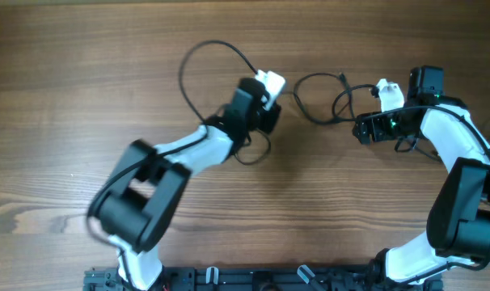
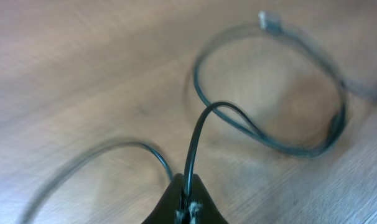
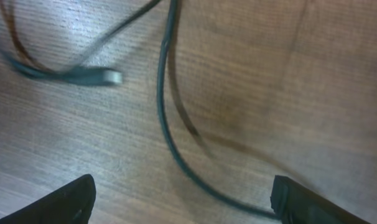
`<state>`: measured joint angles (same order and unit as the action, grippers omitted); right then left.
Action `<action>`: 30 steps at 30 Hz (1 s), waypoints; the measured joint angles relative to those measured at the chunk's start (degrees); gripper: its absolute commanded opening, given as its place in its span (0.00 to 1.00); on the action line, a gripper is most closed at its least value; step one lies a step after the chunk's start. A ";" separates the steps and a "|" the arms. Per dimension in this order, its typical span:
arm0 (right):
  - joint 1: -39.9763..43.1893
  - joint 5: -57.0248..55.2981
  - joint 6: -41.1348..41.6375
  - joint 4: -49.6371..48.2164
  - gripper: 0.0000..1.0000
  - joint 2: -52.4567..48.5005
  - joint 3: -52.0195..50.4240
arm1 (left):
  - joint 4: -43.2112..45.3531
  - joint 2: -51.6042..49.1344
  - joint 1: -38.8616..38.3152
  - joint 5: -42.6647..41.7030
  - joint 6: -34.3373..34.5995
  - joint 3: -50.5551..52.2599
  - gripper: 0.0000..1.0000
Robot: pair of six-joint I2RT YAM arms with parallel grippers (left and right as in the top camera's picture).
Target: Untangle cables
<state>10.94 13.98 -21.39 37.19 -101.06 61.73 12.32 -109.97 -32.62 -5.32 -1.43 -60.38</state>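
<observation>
Thin black cables lie on the wooden table. In the overhead view one cable (image 1: pixel 183 77) makes a wide loop at the upper left, and another cable (image 1: pixel 318 75) curls between the two arms. My left gripper (image 1: pixel 269 113) (image 2: pixel 187 193) is shut on a cable (image 2: pixel 195 137) that rises out of its fingertips and runs into a loop ending in a small plug (image 2: pixel 270 22). My right gripper (image 1: pixel 362 128) (image 3: pixel 188 202) is open just above the table, with a cable (image 3: pixel 167 137) passing between its fingers (image 3: pixel 70 199) without touching them. A plug (image 3: pixel 104 76) lies ahead of it to the left.
The left arm (image 1: pixel 140 202) stretches from the front left toward the middle. The right arm (image 1: pixel 463 210) stands along the right edge. Thicker black leads run along both arms. A black rail (image 1: pixel 229 279) lines the front edge.
</observation>
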 measured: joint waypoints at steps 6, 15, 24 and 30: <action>0.00 -0.52 -5.18 -4.83 0.82 0.00 -2.69 | -5.42 11.28 5.18 0.15 2.91 -0.02 0.04; -0.17 0.00 -7.91 -5.53 0.04 0.00 -6.88 | -7.63 17.31 11.93 -4.31 14.36 -0.02 0.04; -2.19 6.19 2.01 -5.90 0.04 0.00 -3.76 | -8.13 18.29 17.46 -9.35 21.46 -0.02 0.04; -0.68 0.66 13.42 -2.05 0.05 0.39 11.32 | -13.03 20.61 23.78 -10.32 24.83 0.00 0.04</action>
<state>10.26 14.63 -7.97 35.14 -100.66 73.06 -0.71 -89.36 -8.84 -15.64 23.40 -60.38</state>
